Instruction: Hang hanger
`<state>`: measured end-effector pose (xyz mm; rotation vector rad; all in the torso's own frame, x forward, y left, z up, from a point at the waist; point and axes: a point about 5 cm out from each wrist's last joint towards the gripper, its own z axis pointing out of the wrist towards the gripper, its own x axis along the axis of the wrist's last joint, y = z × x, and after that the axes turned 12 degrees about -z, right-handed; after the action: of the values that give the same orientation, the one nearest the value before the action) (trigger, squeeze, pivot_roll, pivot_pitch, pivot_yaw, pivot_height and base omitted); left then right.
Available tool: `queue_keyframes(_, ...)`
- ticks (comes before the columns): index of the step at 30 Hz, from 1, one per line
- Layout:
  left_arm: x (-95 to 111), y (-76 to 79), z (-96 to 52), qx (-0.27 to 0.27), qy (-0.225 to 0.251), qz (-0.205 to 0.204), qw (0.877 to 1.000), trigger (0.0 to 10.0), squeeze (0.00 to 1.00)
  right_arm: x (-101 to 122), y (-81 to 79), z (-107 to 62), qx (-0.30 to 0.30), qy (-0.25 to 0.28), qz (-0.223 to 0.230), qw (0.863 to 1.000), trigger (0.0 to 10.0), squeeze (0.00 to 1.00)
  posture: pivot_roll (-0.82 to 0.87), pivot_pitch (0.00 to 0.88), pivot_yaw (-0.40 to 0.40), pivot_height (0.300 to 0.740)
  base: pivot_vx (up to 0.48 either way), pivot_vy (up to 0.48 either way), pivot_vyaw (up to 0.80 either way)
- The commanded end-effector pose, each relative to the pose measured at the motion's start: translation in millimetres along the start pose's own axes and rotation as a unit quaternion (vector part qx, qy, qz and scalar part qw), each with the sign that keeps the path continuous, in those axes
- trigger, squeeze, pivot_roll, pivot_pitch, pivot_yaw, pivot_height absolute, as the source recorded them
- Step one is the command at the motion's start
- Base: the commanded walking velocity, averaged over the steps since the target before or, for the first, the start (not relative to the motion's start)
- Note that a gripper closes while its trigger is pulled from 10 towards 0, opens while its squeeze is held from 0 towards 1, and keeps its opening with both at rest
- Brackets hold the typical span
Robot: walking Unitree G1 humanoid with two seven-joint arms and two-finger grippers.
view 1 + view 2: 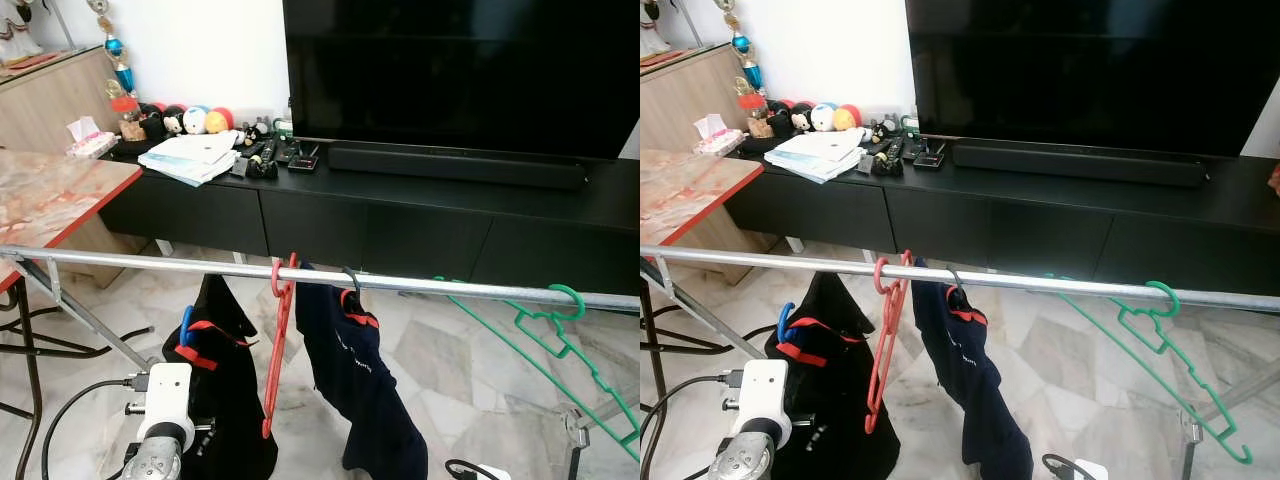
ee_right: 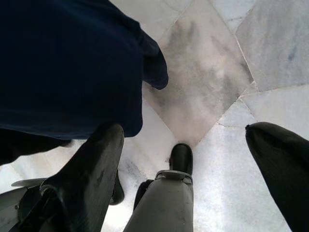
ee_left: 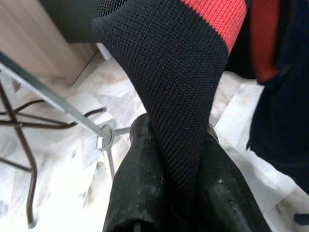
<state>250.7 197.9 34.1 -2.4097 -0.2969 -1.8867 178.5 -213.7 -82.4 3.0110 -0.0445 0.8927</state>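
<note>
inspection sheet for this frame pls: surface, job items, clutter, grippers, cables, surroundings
Surface: metal rail spans the view over a marble floor.
Job's things: red hanger, green hanger and navy shirt hang on the rail; black garment with blue hook sits below it.
Clutter: papers, plush toys on the TV console.
Grippers: left gripper pinches the black garment; right gripper open over the floor.
Cables: black cable at left arm.
Surroundings: TV, table.

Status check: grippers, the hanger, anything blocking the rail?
Left gripper shut on black shirt, blue hanger below the rail. Right gripper open, low over floor. Rail carries red hanger, navy shirt, green hanger.
</note>
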Motion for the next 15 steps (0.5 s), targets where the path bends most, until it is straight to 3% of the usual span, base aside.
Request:
queue_keyframes(1,10.5,2.8,1.5,-0.008,0.016,-0.002,1.000,10.0,0.00,0.3,-2.5,0.5,0.000,0.001,0.003,1.000,10.0,0.00,-0.05,0.000,0.071,0.740,-0.277,0.000,0.00)
queue_keyframes(15,15.8,5.7,4.1,-0.012,0.015,-0.006,1.000,10.0,0.00,3.1,-4.0,1.3,-0.004,0.004,0.013,1.000,10.0,0.00,-0.05,0.000,0.078,0.740,-0.298,0.000,0.00)
